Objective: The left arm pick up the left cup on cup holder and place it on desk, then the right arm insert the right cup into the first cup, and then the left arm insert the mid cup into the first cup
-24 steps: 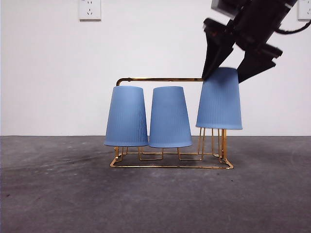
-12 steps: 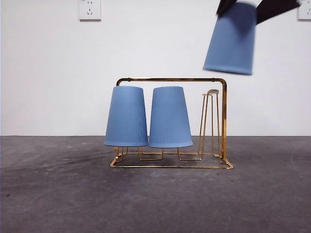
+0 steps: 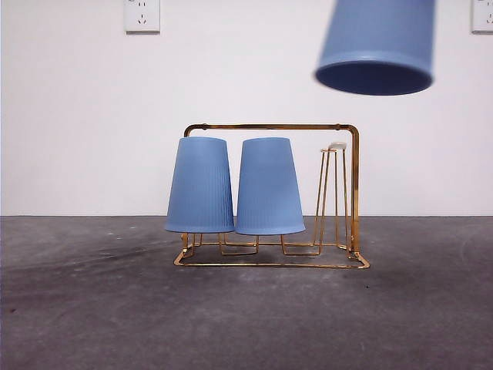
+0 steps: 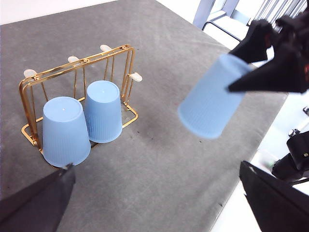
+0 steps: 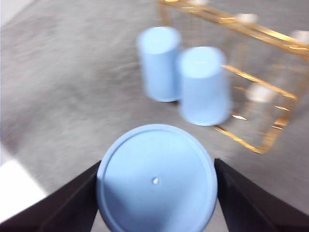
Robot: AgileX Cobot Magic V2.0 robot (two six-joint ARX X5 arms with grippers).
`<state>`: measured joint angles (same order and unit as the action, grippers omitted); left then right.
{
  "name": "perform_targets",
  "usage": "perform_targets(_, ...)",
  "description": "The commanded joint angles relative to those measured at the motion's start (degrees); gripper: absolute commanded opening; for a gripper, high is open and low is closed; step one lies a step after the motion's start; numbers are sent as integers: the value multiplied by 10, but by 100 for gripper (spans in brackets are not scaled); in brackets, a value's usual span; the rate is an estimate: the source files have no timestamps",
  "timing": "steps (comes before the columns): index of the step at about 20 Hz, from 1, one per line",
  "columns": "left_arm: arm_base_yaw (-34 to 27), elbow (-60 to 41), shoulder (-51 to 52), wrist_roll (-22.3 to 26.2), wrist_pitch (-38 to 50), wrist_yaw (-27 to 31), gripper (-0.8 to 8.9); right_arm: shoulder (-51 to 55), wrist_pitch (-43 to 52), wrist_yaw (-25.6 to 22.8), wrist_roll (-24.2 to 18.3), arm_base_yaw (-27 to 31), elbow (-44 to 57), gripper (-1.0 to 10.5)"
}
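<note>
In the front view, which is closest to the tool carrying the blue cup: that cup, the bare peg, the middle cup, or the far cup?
1. Lifted cup, held in the right tool.
2. Bare peg, just below.
3. Middle cup, on the cup holder.
4. Far cup, opposite end.

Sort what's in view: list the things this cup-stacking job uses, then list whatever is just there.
Job things:
- lifted cup, clamped in the right tool, above the desk
- two cups on the rack
- cup holder
- desk
- left tool, open, waiting

Just there:
- wall sockets
- white wall
</note>
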<state>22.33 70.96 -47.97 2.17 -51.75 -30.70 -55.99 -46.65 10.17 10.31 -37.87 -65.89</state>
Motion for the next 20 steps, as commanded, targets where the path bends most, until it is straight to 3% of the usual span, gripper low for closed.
perform_targets(1,3,11,-3,0,2,-5,563,-5,52,-30,45,-57,30,265)
perform_targets(5,3,11,-3,-1,0,-5,563,-20,143,-74,64,-116,111,265)
perform_targets(20,3,11,-3,-1,-2,-5,563,-182,257,-73,40,-123,144,265)
